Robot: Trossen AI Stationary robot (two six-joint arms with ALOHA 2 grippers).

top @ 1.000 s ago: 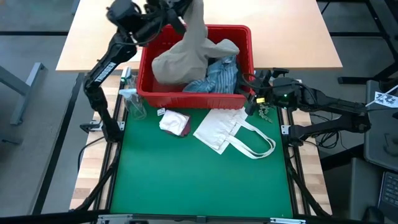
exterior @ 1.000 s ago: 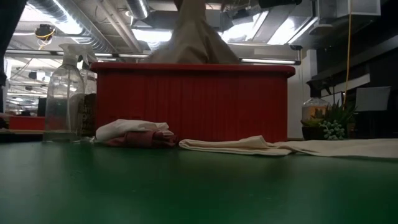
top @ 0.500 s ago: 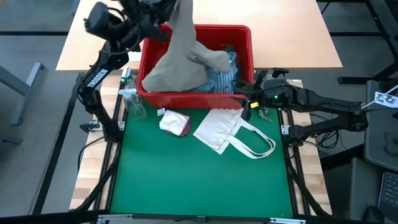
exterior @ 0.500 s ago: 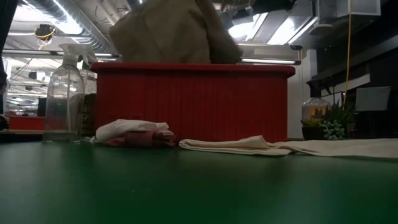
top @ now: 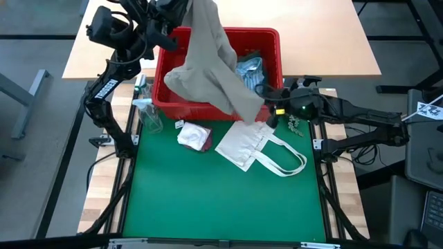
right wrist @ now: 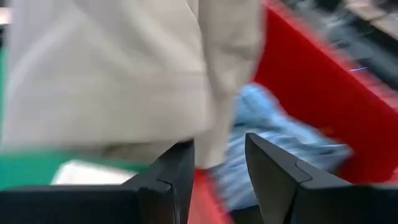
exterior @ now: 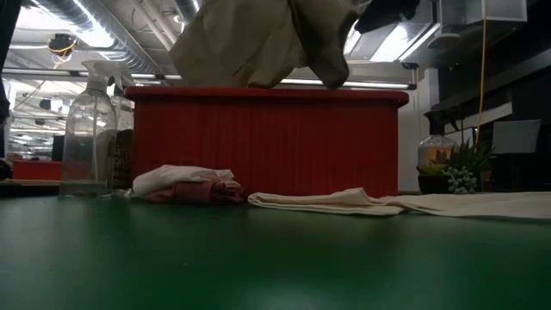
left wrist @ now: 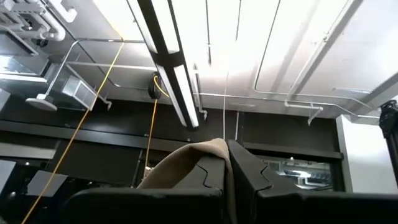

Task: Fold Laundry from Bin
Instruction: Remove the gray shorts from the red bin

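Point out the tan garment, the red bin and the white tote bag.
tan garment (top: 208, 66), high view, on its hanging middle.
red bin (exterior: 267, 142), low view, on its front wall.
white tote bag (top: 242, 144), high view, on its flat body.

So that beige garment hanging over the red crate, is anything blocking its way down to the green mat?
Partly. The left tool holds the tan garment up, its lower end draped over the red bin's front rim. Below it lie a white tote bag and a small white and maroon cloth bundle; the nearer green mat looks free.
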